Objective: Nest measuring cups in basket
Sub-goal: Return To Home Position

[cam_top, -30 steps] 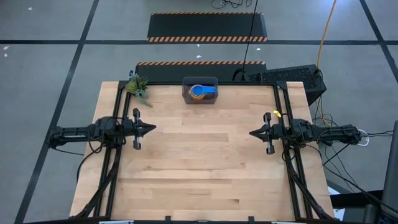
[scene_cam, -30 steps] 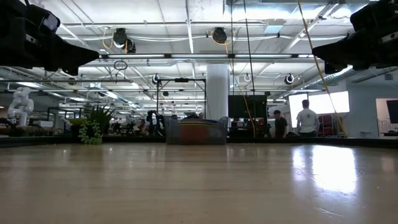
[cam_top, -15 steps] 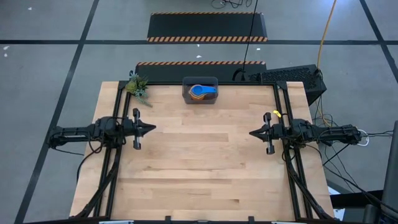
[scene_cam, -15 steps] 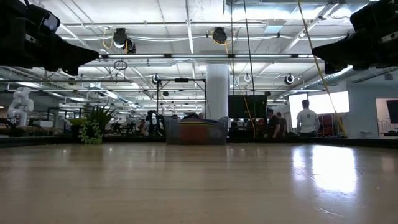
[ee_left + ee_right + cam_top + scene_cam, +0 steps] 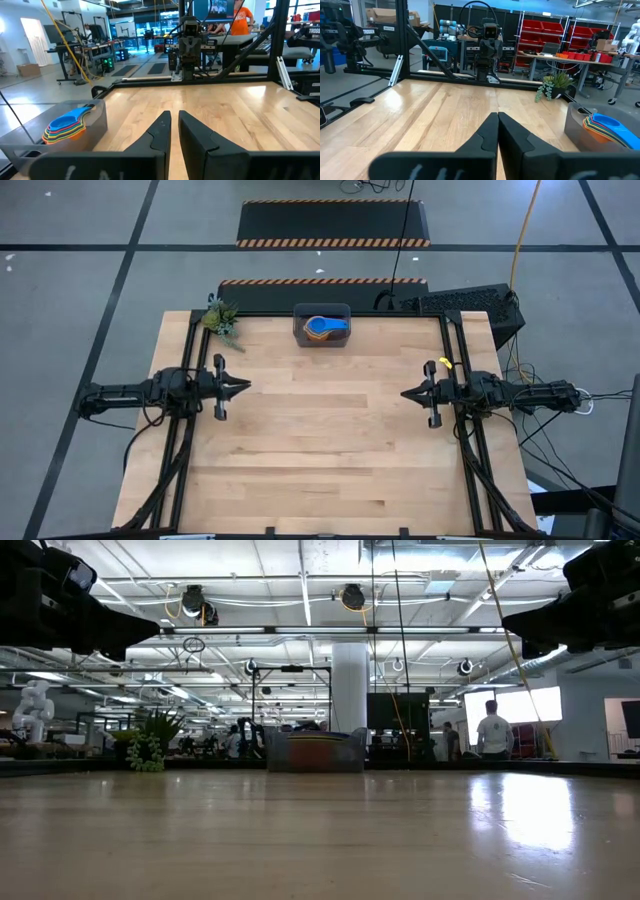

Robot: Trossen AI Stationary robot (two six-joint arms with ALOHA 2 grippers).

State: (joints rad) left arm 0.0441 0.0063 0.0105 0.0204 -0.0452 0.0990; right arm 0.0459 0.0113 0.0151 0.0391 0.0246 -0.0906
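The measuring cups (image 5: 326, 327) sit nested in one stack, blue on top, inside the dark grey basket (image 5: 298, 332) at the middle of the table's far edge. The stack also shows in the left wrist view (image 5: 65, 128) and the right wrist view (image 5: 606, 127). My left gripper (image 5: 247, 386) hovers level at the table's left side, its fingers (image 5: 161, 131) together but for a thin slit. My right gripper (image 5: 403, 394) hovers level at the right side, shut and holding nothing (image 5: 497, 115). Both point at each other across the bare wood.
A small green plant (image 5: 221, 318) stands at the far left corner. A black box with cables (image 5: 470, 305) sits beyond the far right corner. Wide bare tabletop (image 5: 320, 440) lies between the arms. People stand in the room behind the table (image 5: 492, 730).
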